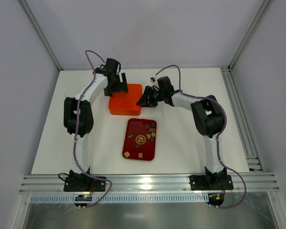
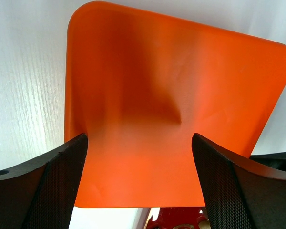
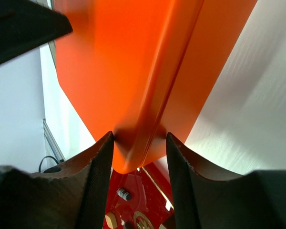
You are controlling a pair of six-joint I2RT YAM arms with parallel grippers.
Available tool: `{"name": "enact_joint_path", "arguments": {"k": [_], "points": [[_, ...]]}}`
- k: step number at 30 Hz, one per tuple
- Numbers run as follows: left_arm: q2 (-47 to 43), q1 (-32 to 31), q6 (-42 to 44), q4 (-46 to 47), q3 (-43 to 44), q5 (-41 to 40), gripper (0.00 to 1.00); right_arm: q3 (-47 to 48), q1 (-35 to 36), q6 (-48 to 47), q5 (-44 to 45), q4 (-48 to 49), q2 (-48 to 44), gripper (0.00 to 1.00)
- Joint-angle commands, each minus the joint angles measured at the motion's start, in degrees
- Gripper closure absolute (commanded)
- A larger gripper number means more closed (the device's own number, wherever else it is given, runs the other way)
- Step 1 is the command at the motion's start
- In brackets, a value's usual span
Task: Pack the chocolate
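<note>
Opening my right gripper at the orange box's [image 1: 125,101] corner, I hold my left gripper [image 2: 139,139] spread wide above it, chocolate [image 1: 148,136] on the red tray [image 1: 133,146].

We raise our left arm [image 1: 78,117] from its base at the near edge, elbow bent outward to the left and forearm reaching in toward the middle. Our left gripper [image 2: 139,138] points downward, jaws spread wide, its fingers [image 2: 57,181] standing well apart. Our right arm [image 1: 207,117] mirrors that pose, elbow out to the right and wrist turned leftward. Our right gripper [image 3: 138,138] is partly closed, and both of its fingers [image 3: 97,181] are opening at a corner of the orange box [image 3: 133,71].
</note>
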Motion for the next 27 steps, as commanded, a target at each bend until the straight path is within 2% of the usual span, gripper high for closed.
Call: {"name": "enact_joint_path", "arguments": {"k": [1, 8, 17, 27], "points": [[3.7, -0.2, -0.2, -4.3, -1.4, 0.5, 0.12, -4.4, 2.2, -5.1, 7.0, -10.2, 0.0, 0.51], [3.6, -0.2, -0.5, -3.5, -3.1, 0.7, 0.12, -6.9, 4.0, -5.8, 10.1, -10.9, -2.8, 0.49], [3.6, -0.2, -0.4, -3.1, -4.5, 0.9, 0.12, -6.9, 4.4, -4.6, 12.4, -11.8, -1.2, 0.68], [4.4, -0.2, 1.0, -4.3, -4.4, 0.8, 0.12, -7.4, 5.6, -4.8, 16.4, -15.3, -2.6, 0.74]]}}
